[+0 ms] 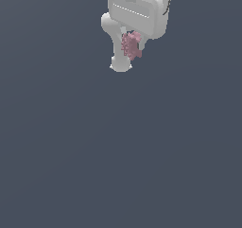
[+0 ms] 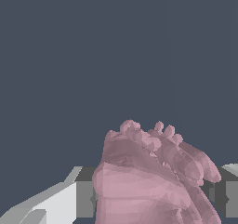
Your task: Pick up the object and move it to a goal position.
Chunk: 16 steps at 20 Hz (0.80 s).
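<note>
Pink and bumpy, the object (image 1: pixel 131 46) is seen high up near the top edge of the exterior view, a little toward the exterior view's right of the middle; it is held in the white gripper (image 1: pixel 132 43) and hangs just under the gripper's wide white body; the jaws are closed on the object, with one finger pressed against each side of it; in the exterior view only small bits of the fingers can be seen next to the pink lump, because most of them are hidden by it; the white arm (image 1: pixel 116 42) is seen behind and beside the object, and its rounded end reaches a little lower than the lump; a dark cable is seen at the top of the gripper, at the exterior view's right; the worktop (image 1: pixel 118 151) is shown as one flat grey-blue field, and no edges or corners of it can be made out, so the object's place over it cannot be told from them; whether the object is touching the worktop cannot be told for sure either, since no shadow is shown under it; in the wrist view the object (image 2: pixel 148 176) is shown very close and fills much of the picture; its surface is covered with little round knobs and folds; a white and grey finger (image 2: pixel 69 202) is seen tight against one side of it, and a grey finger pad (image 2: pixel 228 195) is seen against the other side.
</note>
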{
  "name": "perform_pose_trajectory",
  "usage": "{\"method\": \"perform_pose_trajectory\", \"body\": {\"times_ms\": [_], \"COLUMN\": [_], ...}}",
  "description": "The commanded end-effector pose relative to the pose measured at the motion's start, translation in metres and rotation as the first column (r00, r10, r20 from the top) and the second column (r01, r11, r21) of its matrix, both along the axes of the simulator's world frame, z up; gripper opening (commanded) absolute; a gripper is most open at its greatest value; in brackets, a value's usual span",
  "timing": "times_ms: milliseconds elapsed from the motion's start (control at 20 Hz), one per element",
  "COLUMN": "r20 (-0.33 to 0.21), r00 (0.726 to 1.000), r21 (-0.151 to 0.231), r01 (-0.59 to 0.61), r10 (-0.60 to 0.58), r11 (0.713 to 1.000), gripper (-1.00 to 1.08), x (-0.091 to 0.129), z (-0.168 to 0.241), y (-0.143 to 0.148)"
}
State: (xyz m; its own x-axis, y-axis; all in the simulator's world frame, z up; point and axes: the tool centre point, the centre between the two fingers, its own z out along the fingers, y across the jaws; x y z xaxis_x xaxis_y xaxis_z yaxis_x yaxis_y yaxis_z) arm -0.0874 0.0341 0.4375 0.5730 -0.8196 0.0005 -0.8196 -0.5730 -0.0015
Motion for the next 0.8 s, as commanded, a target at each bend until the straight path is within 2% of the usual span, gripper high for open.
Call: {"method": "perform_pose_trajectory", "body": {"times_ms": [0, 350, 750], "r20": [-0.002, -0.002, -0.002], "r00": [1.000, 1.000, 1.000], "r21": [0.000, 0.000, 0.000], "r01": [0.000, -0.001, -0.002], "r10": [0.000, 0.001, 0.002], "r11": [1.000, 1.000, 1.000], "gripper": [-1.00, -1.00, -1.00], "x": [-0.006, -0.015, -0.017], "z": [0.021, 0.059, 0.071], "y": [-0.003, -0.008, -0.010]}}
